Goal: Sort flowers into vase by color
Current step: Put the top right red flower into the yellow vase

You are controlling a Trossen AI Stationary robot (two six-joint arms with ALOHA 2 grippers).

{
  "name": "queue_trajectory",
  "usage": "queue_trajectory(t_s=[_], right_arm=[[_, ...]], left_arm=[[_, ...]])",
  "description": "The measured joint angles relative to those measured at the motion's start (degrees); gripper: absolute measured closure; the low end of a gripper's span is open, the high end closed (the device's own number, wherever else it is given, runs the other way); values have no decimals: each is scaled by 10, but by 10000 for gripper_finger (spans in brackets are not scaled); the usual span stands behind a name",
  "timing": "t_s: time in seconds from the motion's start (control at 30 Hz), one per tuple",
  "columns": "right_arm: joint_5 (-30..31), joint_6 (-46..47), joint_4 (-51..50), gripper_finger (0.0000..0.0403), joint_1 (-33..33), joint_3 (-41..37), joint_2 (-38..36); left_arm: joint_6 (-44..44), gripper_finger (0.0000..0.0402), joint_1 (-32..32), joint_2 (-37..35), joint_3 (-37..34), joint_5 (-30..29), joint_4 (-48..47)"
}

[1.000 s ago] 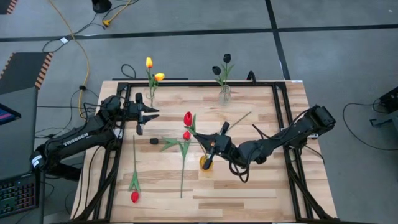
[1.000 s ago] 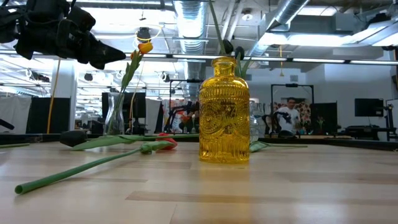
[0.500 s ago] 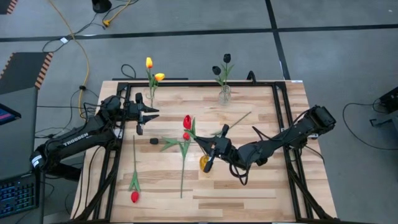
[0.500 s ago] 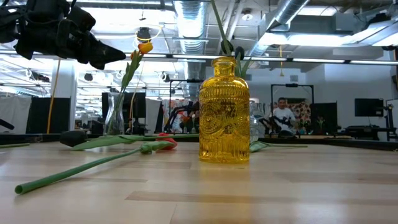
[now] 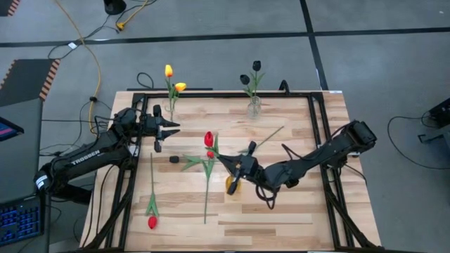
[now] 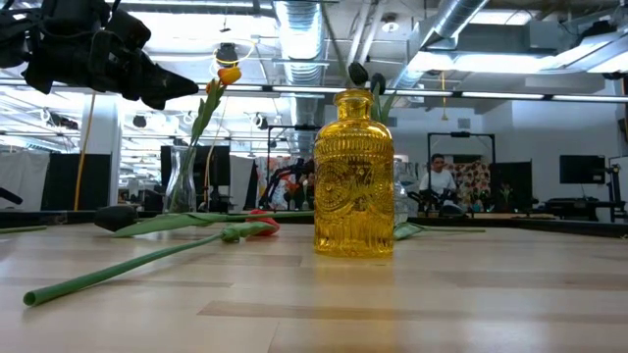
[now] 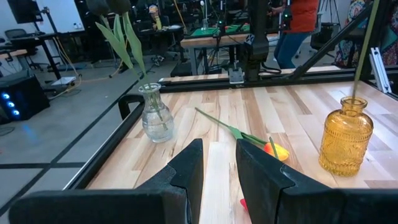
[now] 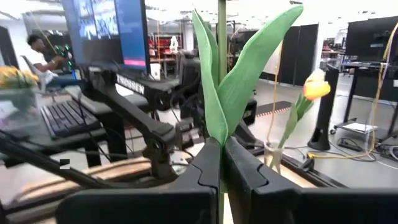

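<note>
Above the ribbed amber glass vase (image 5: 232, 184), right tool (image 5: 226, 161) pinches a slender leafy stem (image 8: 222, 87).

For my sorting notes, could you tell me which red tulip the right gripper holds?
The right gripper holds the upright red tulip over the amber vase; the others lie flat.

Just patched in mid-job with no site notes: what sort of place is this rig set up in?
Most likely a robotics lab or open workshop. Exposed ceiling ducts run overhead, a person sits beyond a computer screen with a keyboard, and more work tables stand beyond the wooden table.
</note>
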Motion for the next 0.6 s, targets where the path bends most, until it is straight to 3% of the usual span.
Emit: queue_trajectory(t_s=[0.4,0.6], right_arm=[[1,-4,4,367,2,0,19],[1,34,-49,367,4,0,19]], left_arm=[[0,317,0,0,0,0,0],[0,317,0,0,0,0,0]])
